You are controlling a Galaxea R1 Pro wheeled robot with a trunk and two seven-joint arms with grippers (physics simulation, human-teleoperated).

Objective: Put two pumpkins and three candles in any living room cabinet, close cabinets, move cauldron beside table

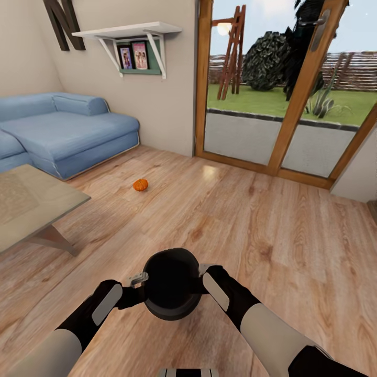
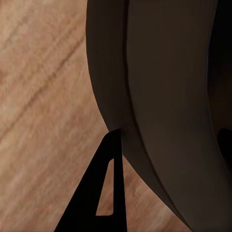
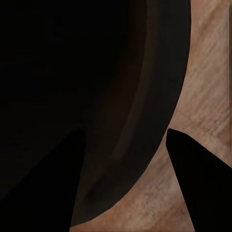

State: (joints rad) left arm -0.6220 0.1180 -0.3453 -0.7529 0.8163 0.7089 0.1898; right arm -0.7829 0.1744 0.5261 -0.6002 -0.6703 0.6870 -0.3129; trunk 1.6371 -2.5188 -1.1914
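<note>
The black cauldron (image 1: pixel 172 285) hangs between both arms, above the wood floor (image 1: pixel 272 225), w/ the left tool (image 1: pixel 137 280) pinching its rim on one side & the right tool (image 1: pixel 203 270) pinching the other side. One orange pumpkin (image 1: pixel 140 184) sits on the floor near the blue sofa (image 1: pixel 68 131). The pale coffee table (image 1: pixel 31 204) is off to the left, well apart from the cauldron.

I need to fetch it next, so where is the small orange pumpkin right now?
In the head view the small orange pumpkin lies on the wooden floor, ahead and left, between the blue sofa and the pale coffee table.
</note>
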